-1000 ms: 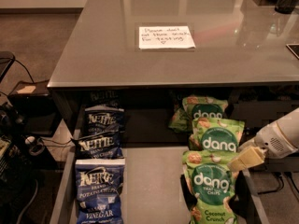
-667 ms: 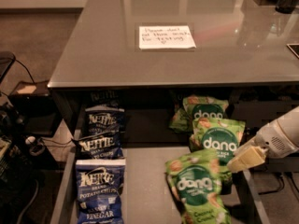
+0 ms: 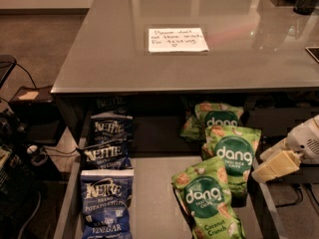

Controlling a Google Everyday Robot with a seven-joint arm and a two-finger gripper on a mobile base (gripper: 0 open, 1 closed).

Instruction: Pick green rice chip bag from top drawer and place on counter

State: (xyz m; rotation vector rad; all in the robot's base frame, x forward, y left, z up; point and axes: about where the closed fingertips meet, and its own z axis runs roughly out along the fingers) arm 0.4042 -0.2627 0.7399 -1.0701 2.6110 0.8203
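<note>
Camera view caught the green rice chip bag (image 3: 209,200) lying tilted on the top drawer (image 3: 149,188) floor, with the gripper (image 3: 262,172) at the drawer's right edge, just apart from it. Clenched or released, couldn't tell.

Dim, warm overhead light. Glossy table (image 3: 99,59) carries pale reflections across far half (note (image 3: 178,39) brightest spot). Deep shadow under table edge swallows drawer (image 3: 154,183) rear. Cream claw (image 3: 266,171) lit at right edge.

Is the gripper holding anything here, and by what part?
No, nothing: the gripper sits at the right edge of the middle green rice chip bag in the top drawer, no bag lifted.
</note>
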